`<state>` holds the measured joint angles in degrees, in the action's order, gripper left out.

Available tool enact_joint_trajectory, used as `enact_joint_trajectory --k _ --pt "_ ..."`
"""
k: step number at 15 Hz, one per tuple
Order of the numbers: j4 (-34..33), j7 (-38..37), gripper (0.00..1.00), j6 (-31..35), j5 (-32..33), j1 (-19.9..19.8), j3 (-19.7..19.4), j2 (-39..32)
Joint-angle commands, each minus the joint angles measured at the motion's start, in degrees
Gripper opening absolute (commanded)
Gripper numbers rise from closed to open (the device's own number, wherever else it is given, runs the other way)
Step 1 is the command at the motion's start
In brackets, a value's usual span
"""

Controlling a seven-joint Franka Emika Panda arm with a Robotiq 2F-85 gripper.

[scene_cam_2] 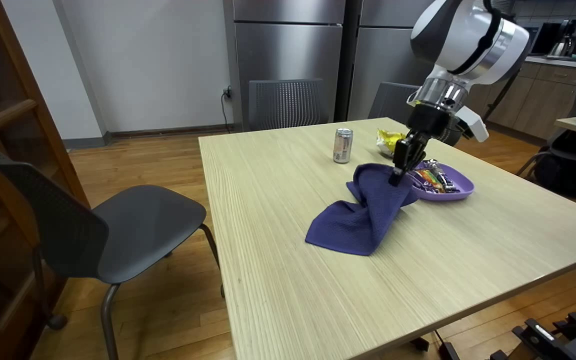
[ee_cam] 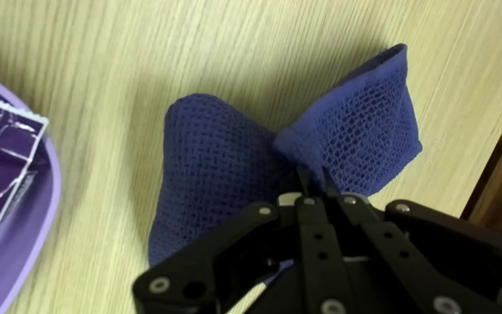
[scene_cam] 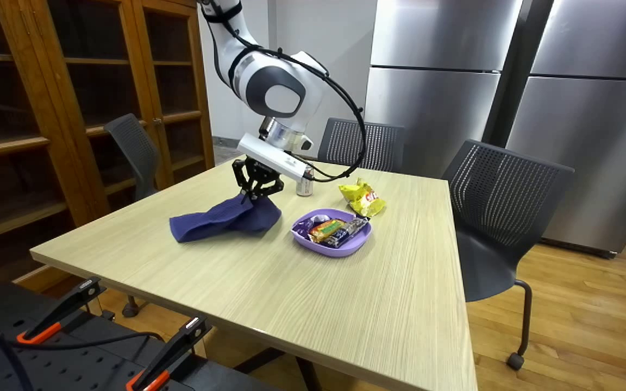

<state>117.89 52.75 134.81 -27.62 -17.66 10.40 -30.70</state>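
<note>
Cloth colour: The cloth (scene_cam: 226, 217) is deep blue-purple throughout.
Cloth weave: In the wrist view you see a coarse waffle texture on the rounded fold (ee_cam: 216, 144) and a net-like pattern on the flap (ee_cam: 360, 126), edged by a smooth border (ee_cam: 342, 98).
Cloth form: Bunched and creased; it peaks at the pinched end (scene_cam_2: 380, 180), while the spread end (scene_cam: 189, 228) lies on the table (scene_cam: 378, 304).
Cloth place: On the table, beside the purple plate (scene_cam: 335, 252); the wrist view shows you a strip of table between the two. The can (scene_cam_2: 342, 145) stands upright near the cloth.
Cloth long axis: In both exterior views, read it from the lower left, up and right, to the pinched end on the plate's side.
Cloth pointing: The spread end points away from the plate. In the wrist view, the rounded fold points to the left of the picture and the flap to the upper right.
Gripper grip: Your gripper (ee_cam: 316, 181) is drawn almost fully together, with a crease of the cloth clamped in it.
</note>
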Motion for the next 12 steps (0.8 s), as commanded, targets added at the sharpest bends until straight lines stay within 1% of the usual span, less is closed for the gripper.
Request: enact_joint_trajectory --k 1,4,12 --pt "0.2 -1.5 0.01 -4.8 3.2 1.8 -2.4 3.7" --pt "0.1 -2.6 0.01 -5.4 5.7 3.0 -4.4 4.5" --pt "-1.0 -5.0 0.01 -5.6 8.8 3.3 -7.8 5.6"
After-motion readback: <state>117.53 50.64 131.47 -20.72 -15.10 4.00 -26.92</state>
